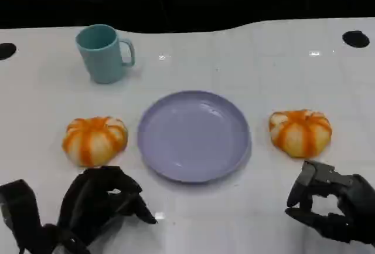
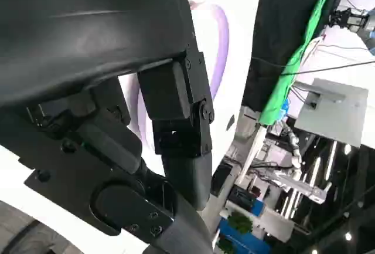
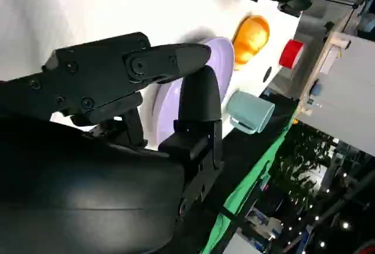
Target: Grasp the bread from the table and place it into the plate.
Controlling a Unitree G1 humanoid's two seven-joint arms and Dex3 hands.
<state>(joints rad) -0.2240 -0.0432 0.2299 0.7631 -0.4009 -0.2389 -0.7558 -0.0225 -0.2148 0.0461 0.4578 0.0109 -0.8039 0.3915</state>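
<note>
Two orange-and-white striped bread buns lie on the white table, one left of the plate [image 1: 94, 140] and one right of it [image 1: 300, 131]. The lavender plate [image 1: 194, 135] sits between them with nothing on it. My left hand [image 1: 99, 204] hovers just in front of the left bun, fingers loosely bent and holding nothing. My right hand [image 1: 331, 207] is in front of the right bun, with its fingers closed and nothing between them. The right wrist view shows the plate [image 3: 166, 108] and the far bun [image 3: 252, 37] past my fingers [image 3: 199, 98]. The left wrist view shows the plate's rim [image 2: 218, 48].
A teal mug [image 1: 104, 53] stands at the back left, handle to the right; it also appears in the right wrist view [image 3: 251, 111]. Black round holes mark the table's far corners [image 1: 355, 39]. The far table edge meets a dark backdrop.
</note>
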